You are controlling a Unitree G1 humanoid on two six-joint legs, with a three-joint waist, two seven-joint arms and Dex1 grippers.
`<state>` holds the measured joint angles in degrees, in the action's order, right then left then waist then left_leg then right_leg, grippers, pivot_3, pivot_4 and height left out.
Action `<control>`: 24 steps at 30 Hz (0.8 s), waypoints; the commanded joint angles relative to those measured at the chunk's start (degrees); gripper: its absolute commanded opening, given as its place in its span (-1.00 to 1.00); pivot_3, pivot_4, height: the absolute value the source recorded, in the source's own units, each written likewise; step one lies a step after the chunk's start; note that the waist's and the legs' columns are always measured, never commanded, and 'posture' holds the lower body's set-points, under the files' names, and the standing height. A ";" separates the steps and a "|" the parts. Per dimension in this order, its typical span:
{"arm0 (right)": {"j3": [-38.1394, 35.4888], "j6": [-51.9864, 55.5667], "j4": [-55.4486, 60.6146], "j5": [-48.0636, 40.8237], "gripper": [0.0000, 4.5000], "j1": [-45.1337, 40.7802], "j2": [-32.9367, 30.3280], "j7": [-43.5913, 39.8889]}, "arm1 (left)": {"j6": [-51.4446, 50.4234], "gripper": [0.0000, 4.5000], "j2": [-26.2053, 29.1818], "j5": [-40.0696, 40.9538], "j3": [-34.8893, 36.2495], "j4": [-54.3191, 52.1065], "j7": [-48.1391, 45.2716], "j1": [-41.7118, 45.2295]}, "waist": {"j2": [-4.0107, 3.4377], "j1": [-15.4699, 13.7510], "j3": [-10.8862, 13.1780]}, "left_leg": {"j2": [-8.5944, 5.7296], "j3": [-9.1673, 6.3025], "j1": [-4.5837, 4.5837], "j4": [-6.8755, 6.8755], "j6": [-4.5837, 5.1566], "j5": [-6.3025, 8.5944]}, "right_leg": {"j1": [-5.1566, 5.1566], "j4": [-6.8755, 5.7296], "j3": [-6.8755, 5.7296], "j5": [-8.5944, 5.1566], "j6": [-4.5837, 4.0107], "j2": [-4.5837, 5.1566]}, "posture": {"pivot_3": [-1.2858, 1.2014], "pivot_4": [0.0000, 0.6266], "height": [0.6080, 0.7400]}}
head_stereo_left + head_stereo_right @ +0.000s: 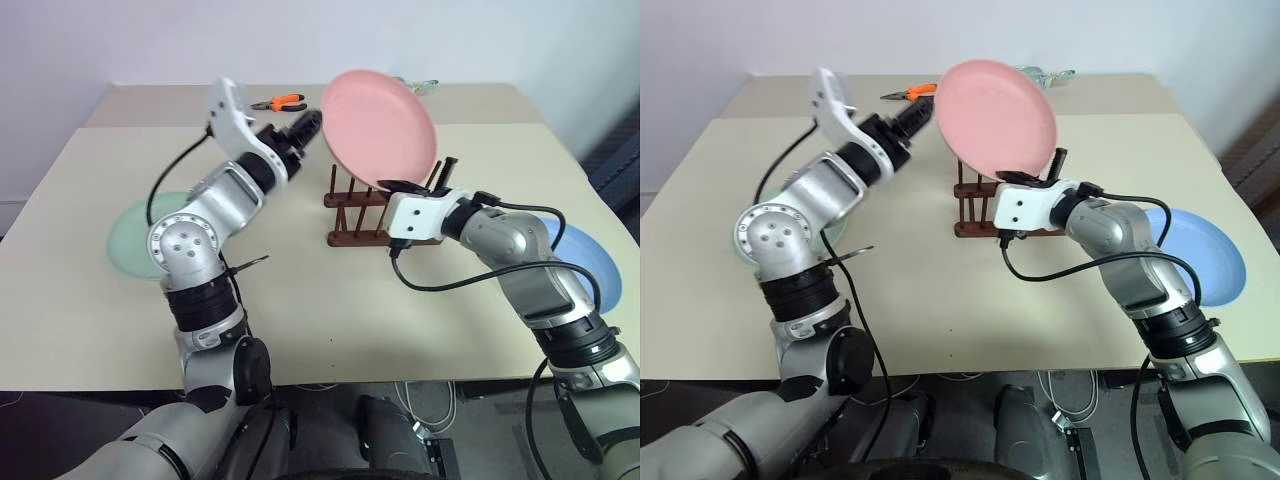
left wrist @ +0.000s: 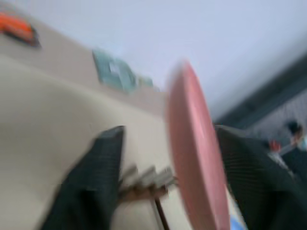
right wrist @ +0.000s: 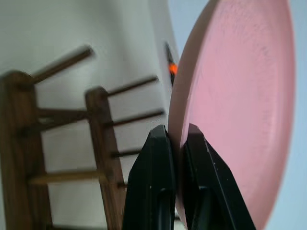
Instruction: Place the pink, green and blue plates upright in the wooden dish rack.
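The pink plate point(image 1: 380, 128) is tilted in the air just above the wooden dish rack point(image 1: 355, 215) at mid-table. My right gripper point(image 3: 176, 136) is shut on the plate's lower rim point(image 1: 405, 187). My left gripper point(image 1: 310, 125) is open at the plate's left rim, and in the left wrist view its fingers point(image 2: 96, 182) stand apart on either side of the rim with gaps. The green plate point(image 1: 130, 240) lies flat at the left, partly hidden behind my left arm. Flat near the table's right edge lies the blue plate point(image 1: 592, 262).
Orange-handled pliers point(image 1: 280, 102) lie at the back of the table behind my left gripper. A small teal object point(image 1: 420, 85) sits at the far edge behind the pink plate. Black cables hang from both wrists.
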<state>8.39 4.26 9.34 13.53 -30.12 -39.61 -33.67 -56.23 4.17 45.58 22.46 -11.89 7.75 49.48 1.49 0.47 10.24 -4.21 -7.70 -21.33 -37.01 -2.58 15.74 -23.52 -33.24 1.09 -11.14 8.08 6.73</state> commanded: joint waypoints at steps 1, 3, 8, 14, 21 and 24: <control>-14.67 14.23 7.71 -19.21 -1.00 -0.84 4.21 -1.52 | 7.34 0.39 8.19 -6.45 -6.66 -1.66 -11.07 -4.85 | -0.09 0.33 -0.03 | 0.01 0.04 0.04 0.02 0.00 0.00 | 0.00 0.00 0.06 0.00 -0.01 0.00 | 0.03 -0.52 1.00; -20.02 23.25 10.44 -28.40 -1.00 -1.58 6.55 -1.59 | 9.72 0.39 11.05 -7.78 -9.34 -1.47 -15.44 -7.36 | -0.12 0.12 -0.04 | 0.03 0.05 0.08 0.06 0.19 0.10 | 0.03 0.00 0.10 0.00 -0.02 -0.02 | 0.03 -0.52 1.00; -35.74 45.39 10.45 -58.63 -1.00 -4.19 7.57 -1.50 | 17.44 0.39 24.94 -13.81 -26.65 -8.31 -39.88 -21.63 | -0.17 0.16 -0.01 | 0.03 -0.02 0.01 0.04 0.28 0.15 | 0.02 0.04 0.06 -0.04 -0.24 -0.01 | 0.03 -0.52 1.00; -36.30 50.17 6.44 -64.44 -1.00 -3.00 4.99 -1.07 | 19.85 0.39 26.73 -14.41 -30.72 -10.55 -46.27 -26.27 | -0.30 0.11 0.07 | 0.10 0.02 -0.03 0.03 0.37 0.20 | -0.02 0.08 0.04 -0.06 -0.37 0.00 | 0.03 -0.52 1.00; -34.42 48.62 -0.77 -62.88 -1.00 -2.88 3.55 -1.52 | 18.53 0.39 25.69 -13.38 -30.10 -12.60 -46.49 -27.88 | -0.34 0.14 0.06 | 0.08 0.08 -0.02 0.02 0.40 0.20 | -0.02 0.07 0.05 0.02 -0.17 0.01 | 0.03 -0.52 1.00; -34.55 48.46 -3.91 -63.70 -1.00 -3.67 3.43 -2.30 | 18.19 0.39 25.58 -13.21 -29.87 -13.04 -46.63 -28.40 | -0.36 0.16 0.06 | 0.08 0.09 -0.02 0.02 0.40 0.20 | -0.02 0.06 0.06 0.03 -0.16 0.01 | 0.03 -0.52 1.00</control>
<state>-25.30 54.04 5.30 -49.23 -32.45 -34.99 -35.00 -38.30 29.79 31.82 -8.71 -22.85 -38.64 20.91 1.14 0.63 10.30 -4.13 -7.61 -21.34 -37.00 -2.18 15.94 -23.54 -33.19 1.15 -11.11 7.91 6.73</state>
